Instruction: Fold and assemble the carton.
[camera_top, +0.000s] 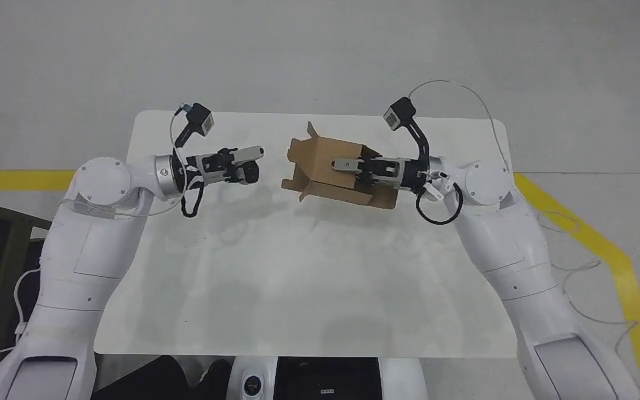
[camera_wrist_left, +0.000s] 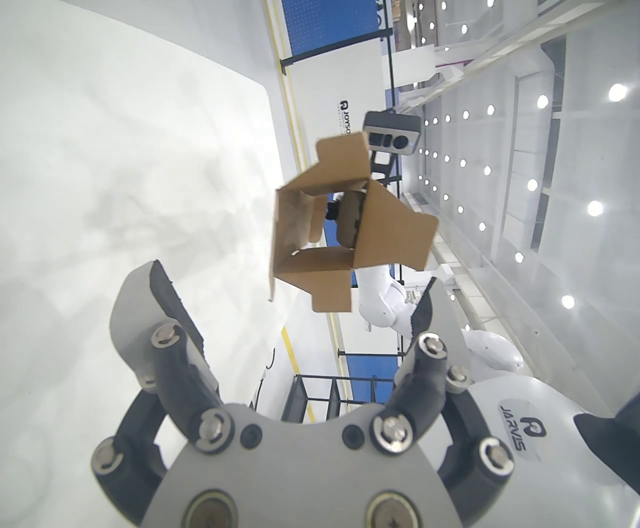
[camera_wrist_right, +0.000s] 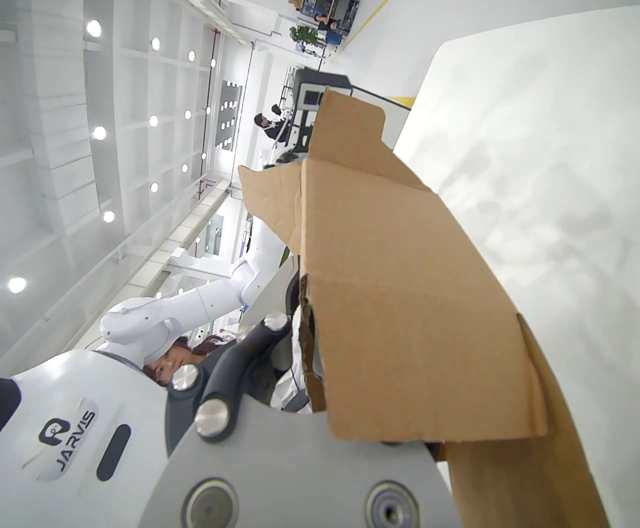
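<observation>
The right hand (camera_top: 348, 165) is clenched on one wall of the carton (camera_top: 318, 160) and holds it over the tabletop (camera_top: 300, 300) close to the far edge, a little right of the middle, well apart from the near and side edges. The carton is an open tube with flaps spread. Its open end faces the left hand (camera_top: 256, 153), which is released and spread wide, with a gap between it and the nearest flap.

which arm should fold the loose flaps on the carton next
Left, probably. The right gripper is shut on the carton, holding it above the table. The left gripper is open and empty, facing the open end where the flaps stick out.
</observation>
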